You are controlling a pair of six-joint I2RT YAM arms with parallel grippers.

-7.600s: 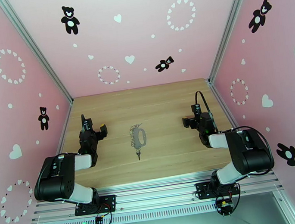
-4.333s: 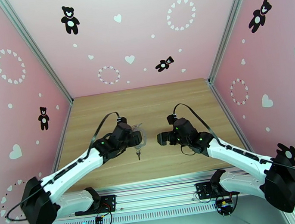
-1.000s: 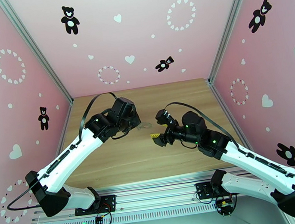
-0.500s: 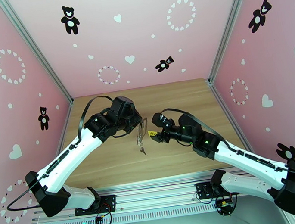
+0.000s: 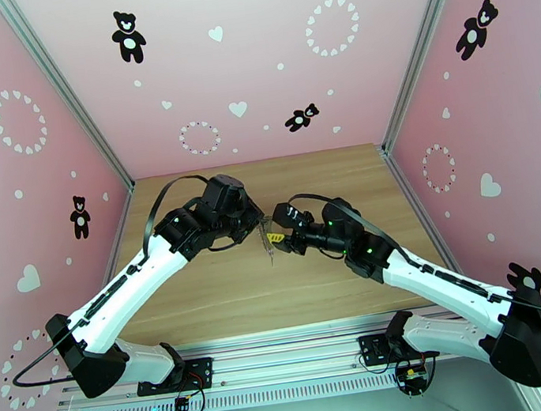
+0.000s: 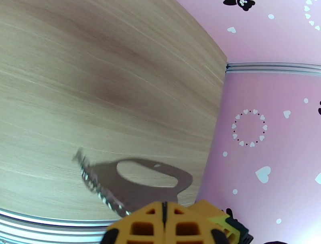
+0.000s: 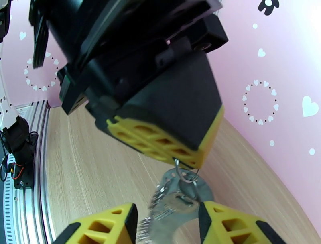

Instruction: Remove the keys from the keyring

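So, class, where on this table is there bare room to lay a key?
Free: the strip of light wooden table along the pink back wall, and the near patch bounded by the white left arm, white right arm and aluminium rail. Crowded: centre, where the left end effector dangles the thin silvery metal oval keyring and the right end effector straddles it.

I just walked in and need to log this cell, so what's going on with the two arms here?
The left gripper is shut on the keyring, holding it up off the wooden table so it dangles. The keys hang in a cluster with it, not yet removed. The right gripper has its fingers open on either side of that cluster, not clamped on anything.
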